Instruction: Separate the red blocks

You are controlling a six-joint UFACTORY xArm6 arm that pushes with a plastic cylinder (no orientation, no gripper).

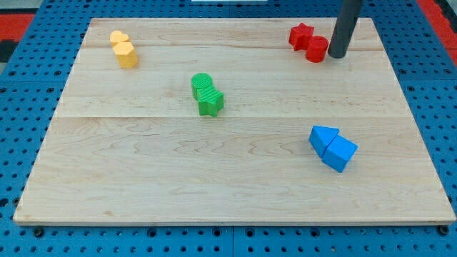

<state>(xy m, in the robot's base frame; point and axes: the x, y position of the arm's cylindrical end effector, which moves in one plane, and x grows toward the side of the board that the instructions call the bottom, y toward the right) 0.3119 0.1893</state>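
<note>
Two red blocks sit together near the view's top right: a red star-shaped block and a red round block touching its lower right side. My tip is right beside the round red block, on its right, touching or nearly touching it. The dark rod rises from there out of the view's top.
The wooden board lies on a blue pegboard. Two yellow blocks touch at the top left. Two green blocks touch near the middle. Two blue blocks, one a triangle, touch at the right.
</note>
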